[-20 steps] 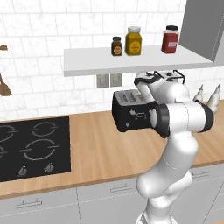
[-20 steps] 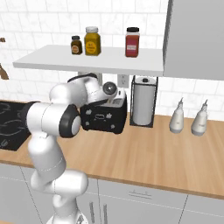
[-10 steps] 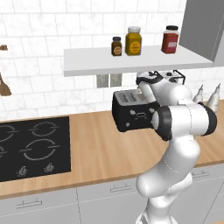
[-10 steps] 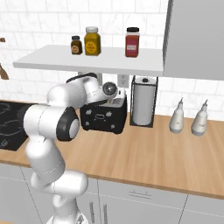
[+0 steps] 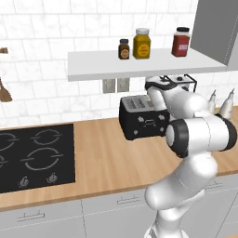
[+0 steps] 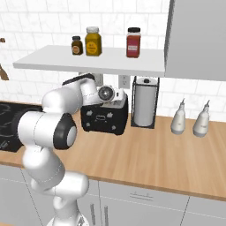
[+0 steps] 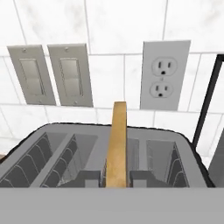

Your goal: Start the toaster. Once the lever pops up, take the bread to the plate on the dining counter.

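Note:
The black toaster (image 5: 142, 122) (image 6: 103, 118) stands on the wood worktop against the tiled wall. My hand reaches down over its top. In the hand view, the bread (image 7: 117, 140) stands edge-on, tan and upright, out of a middle slot of the toaster (image 7: 52, 144). My gripper (image 7: 117, 177) is shut on the bread, one dark finger tip pressed against each face of the slice. From the right base view, the gripper (image 6: 114, 100) sits just above the toaster's top. The plate and the dining counter are out of view.
A paper towel holder (image 6: 145, 102) stands right of the toaster, then two pale bottles (image 6: 178, 119). A shelf (image 5: 139, 65) with three jars hangs low over the hand. The cooktop (image 5: 32, 155) lies to the left. Switches and an outlet (image 7: 165, 74) are on the wall behind.
The fingers have closed onto the bread slice. The arm has barely shifted above the toaster.

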### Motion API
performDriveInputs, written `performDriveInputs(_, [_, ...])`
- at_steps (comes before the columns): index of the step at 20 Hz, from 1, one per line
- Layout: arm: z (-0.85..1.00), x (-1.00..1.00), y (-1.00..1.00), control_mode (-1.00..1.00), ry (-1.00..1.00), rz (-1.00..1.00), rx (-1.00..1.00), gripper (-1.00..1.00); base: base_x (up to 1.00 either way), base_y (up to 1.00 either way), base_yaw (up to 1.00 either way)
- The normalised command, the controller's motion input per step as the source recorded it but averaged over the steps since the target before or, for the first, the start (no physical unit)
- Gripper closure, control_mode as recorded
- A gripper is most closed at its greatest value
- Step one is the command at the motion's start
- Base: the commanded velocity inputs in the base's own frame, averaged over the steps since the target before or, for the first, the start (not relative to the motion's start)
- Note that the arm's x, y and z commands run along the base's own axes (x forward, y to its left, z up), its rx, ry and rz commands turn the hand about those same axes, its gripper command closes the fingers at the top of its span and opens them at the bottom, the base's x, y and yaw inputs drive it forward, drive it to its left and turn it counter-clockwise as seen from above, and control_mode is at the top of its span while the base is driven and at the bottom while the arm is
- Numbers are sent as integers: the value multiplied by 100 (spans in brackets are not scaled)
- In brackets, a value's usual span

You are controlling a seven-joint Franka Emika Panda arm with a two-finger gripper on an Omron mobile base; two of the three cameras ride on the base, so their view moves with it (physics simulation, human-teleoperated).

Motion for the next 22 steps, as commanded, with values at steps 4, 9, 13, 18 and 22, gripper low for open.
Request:
performDriveInputs(4, [69, -19, 0, -100, -7, 0, -1, 100, 0, 0, 0])
performDriveInputs(9, [73, -27, 0, -100, -14, 0, -4, 100, 0, 0, 0])
performDriveInputs(13, [60, -47, -5, -100, -12, 0, -5, 100, 0, 0, 0])
performDriveInputs(18, [28, -90, -15, -100, 6, 0, -5, 100, 0, 0, 0])
performDriveInputs(22, [48, -99, -16, -100, 7, 0, -3, 100, 0, 0, 0])
